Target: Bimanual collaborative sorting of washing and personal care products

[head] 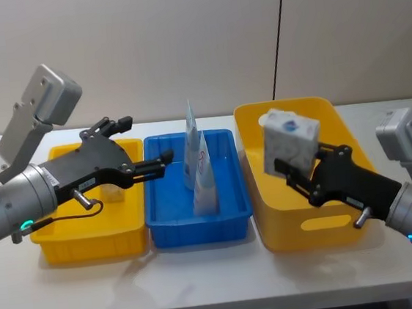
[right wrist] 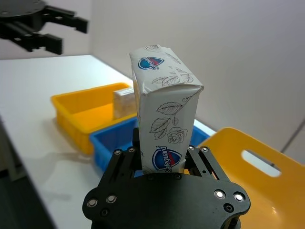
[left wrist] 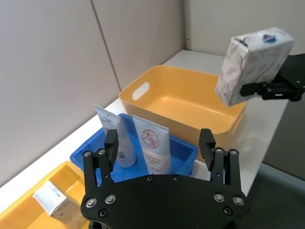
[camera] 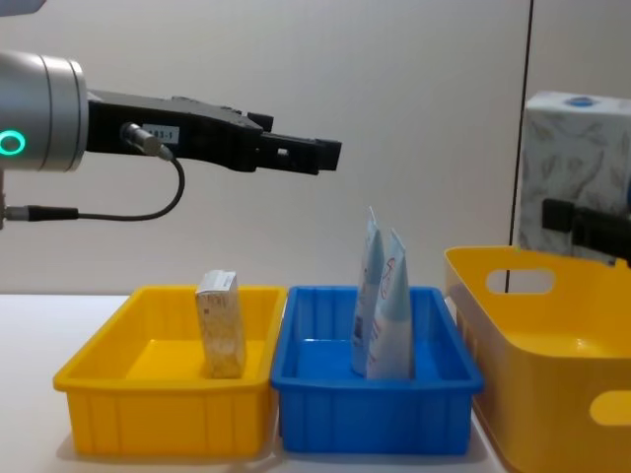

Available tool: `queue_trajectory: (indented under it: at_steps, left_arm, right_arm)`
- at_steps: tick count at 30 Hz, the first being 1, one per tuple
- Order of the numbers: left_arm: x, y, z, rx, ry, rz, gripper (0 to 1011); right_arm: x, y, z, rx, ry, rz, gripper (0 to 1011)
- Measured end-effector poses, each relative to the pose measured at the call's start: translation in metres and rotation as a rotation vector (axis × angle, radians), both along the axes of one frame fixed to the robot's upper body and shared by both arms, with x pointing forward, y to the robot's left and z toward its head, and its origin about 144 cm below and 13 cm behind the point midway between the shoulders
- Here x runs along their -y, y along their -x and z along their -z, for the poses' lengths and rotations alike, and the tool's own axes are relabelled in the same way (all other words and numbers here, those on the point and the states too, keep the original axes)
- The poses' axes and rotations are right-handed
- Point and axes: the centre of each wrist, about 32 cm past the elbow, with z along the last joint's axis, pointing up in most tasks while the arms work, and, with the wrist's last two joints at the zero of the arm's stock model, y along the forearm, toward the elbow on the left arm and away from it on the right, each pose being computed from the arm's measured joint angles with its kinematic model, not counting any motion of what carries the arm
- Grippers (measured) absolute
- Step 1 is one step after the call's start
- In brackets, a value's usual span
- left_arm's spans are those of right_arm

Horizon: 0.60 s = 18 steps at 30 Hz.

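My right gripper is shut on a large white pouch with grey leaf print, holding it upright above the large yellow bin. The right wrist view has the pouch standing up between the fingers. Two slim pale-blue and white tubes stand upright in the blue bin. A small beige carton stands in the small yellow bin. My left gripper hovers open and empty, high above the edge between the small yellow bin and the blue bin, and in the chest view it is well above the bins.
The three bins stand side by side on a white table, with a plain wall right behind them. The large yellow bin has handle slots and taller walls than the other two. Bare table lies in front of the bins.
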Motion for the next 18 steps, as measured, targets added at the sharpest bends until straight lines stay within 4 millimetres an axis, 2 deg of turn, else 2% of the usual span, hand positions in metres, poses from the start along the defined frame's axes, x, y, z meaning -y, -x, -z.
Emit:
queue_trajectory:
  at_steps: [18]
  left_arm:
    - [0.001,0.002,0.001,-0.004,0.012,-0.072,1001]
  right_arm:
    - [-0.015,-0.001,-0.004,-0.006,-0.054,0.302,370]
